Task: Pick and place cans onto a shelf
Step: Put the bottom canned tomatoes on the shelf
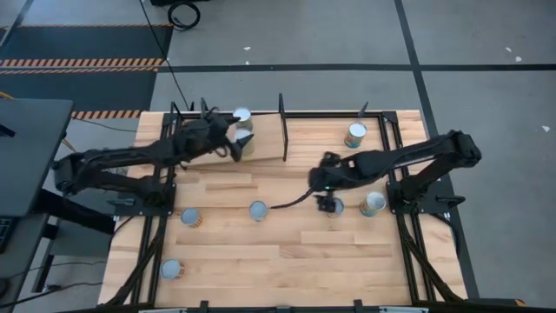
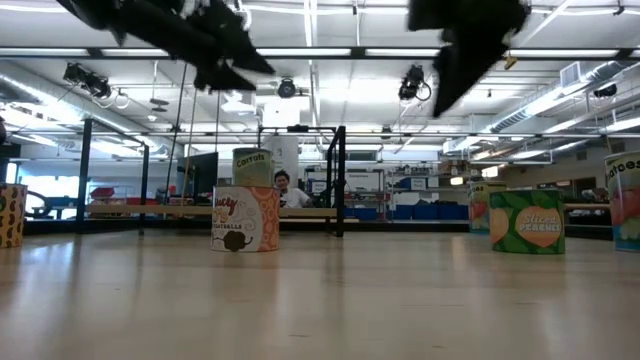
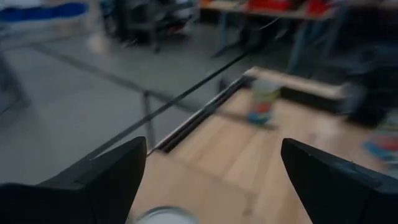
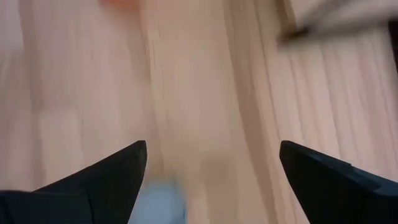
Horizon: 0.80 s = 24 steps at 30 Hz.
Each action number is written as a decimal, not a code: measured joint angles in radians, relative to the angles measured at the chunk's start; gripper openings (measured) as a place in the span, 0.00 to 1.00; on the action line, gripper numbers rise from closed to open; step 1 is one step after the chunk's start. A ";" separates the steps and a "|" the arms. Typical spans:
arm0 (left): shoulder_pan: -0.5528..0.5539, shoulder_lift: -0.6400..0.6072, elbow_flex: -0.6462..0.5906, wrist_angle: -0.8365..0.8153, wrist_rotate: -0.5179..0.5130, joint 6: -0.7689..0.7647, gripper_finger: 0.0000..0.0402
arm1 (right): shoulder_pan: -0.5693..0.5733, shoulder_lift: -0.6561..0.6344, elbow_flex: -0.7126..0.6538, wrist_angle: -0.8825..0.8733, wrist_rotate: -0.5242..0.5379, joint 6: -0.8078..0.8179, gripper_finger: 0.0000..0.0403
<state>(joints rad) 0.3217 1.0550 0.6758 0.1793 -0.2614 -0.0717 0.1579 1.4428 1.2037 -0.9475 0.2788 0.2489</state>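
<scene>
I'm risking my released left gripper (image 1: 236, 146) clipping the can (image 1: 243, 122) just beyond it on the shelf (image 1: 261, 143); the right gripper (image 1: 327, 203), spread wide, is hanging over another can (image 1: 334, 207).

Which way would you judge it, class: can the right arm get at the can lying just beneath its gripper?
Probably yes. The right gripper hangs open directly above that can, with bare tabletop around it and the neighbouring can standing apart.
</scene>
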 joint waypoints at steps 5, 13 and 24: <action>-0.104 -0.174 -0.001 -0.116 0.093 0.006 0.94 | 0.086 -0.108 0.013 -0.329 -0.039 0.241 0.93; -0.235 -0.307 -0.001 -0.246 0.160 0.003 0.94 | 0.250 -0.274 -0.090 -0.429 -0.108 0.623 0.93; -0.290 -0.322 -0.002 -0.283 0.158 -0.009 0.94 | 0.149 -0.334 -0.311 -0.430 -0.146 1.014 0.93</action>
<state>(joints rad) 0.0322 0.7330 0.6739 -0.1034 -0.1035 -0.0806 0.3074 1.1088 0.8922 -1.3780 0.1326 1.2626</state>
